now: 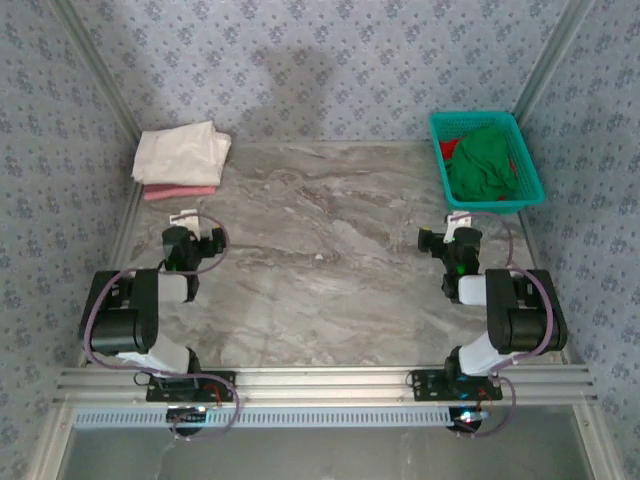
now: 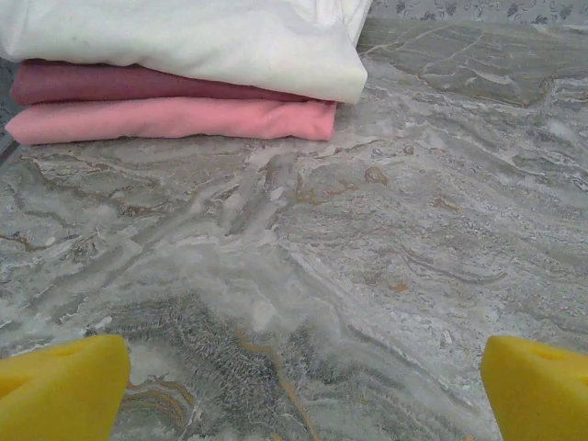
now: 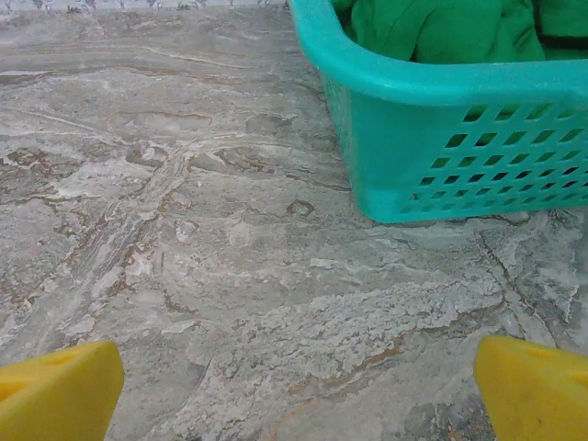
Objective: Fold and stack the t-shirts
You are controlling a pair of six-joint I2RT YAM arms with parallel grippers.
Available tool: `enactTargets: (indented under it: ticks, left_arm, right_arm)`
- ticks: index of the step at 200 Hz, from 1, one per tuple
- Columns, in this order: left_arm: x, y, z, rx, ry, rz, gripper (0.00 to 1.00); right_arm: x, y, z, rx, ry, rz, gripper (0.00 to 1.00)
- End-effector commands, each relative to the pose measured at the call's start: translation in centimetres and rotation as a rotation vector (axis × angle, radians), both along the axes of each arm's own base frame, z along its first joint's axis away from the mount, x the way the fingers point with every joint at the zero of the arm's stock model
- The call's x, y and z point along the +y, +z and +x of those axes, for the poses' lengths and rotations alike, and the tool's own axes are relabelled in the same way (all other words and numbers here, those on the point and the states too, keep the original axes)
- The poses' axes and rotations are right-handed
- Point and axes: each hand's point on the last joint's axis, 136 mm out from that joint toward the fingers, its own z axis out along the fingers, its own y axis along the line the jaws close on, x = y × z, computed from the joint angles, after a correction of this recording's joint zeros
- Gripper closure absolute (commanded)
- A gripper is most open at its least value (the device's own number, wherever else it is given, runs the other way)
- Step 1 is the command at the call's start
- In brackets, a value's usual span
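A folded cream-white t-shirt (image 1: 182,150) lies atop a folded pink t-shirt (image 1: 180,192) at the bench's (image 1: 330,270) far left corner. A crumpled green t-shirt (image 1: 482,165) covers a red t-shirt (image 1: 450,150) in the far-right basket (image 1: 490,206). The left hand (image 2: 303,386) and right hand (image 3: 299,386) gape apart, empty.

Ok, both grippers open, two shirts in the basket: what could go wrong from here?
The green t-shirt lies bunched over the red t-shirt, so the right gripper may lift both, or drag the teal basket. The cream-white t-shirt sits offset on the pink t-shirt; adding more could tip that pile.
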Motion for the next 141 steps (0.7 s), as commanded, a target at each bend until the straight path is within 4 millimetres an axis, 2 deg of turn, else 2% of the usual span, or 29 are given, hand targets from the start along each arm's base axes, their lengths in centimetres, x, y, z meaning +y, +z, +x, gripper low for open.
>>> enactTargets:
  ticks: [1,96,103,109,118,119,122,131,141]
  left_arm:
    - [0.0,0.7,0.7,-0.015,-0.014,0.008,0.02]
    - [0.0,0.7,0.7,-0.014,-0.014,0.003,0.02]
    - [0.0,1.0,0.7,-0.030,-0.014,0.007,0.02]
    - [-0.2,2.4,0.5,-0.058,-0.006,0.032,0.02]
    - [-0.3,5.3,0.0,-0.057,0.036,0.089,0.02]
    - [-0.3,5.7,0.0,-0.057,0.042,0.092,0.02]
    - [-0.5,7.0,-0.3,-0.057,0.048,0.094,0.02]
    - [-1.8,11.3,-1.0,-0.117,0.024,0.037,0.02]
    - [-3.7,15.9,-1.5,-0.216,-0.052,-0.046,0.02]
  right_arm:
    - [0.0,0.9,0.6,-0.030,0.005,-0.016,0.00]
    - [0.0,0.8,0.6,-0.027,0.009,-0.009,0.00]
    - [-0.6,1.6,0.5,-0.055,-0.040,-0.022,0.00]
    - [-1.0,3.0,0.2,-0.074,-0.081,-0.049,0.00]
    - [-1.1,6.6,0.0,-0.066,-0.121,-0.077,0.00]
    - [-1.1,6.0,-0.5,-0.031,-0.126,-0.075,0.00]
    - [-1.0,6.6,-1.0,-0.004,-0.140,-0.049,0.00]
    - [-0.3,11.0,-0.9,-0.050,-0.125,0.011,0.00]
    - [0.7,14.8,-0.7,-0.104,-0.085,0.060,0.00]
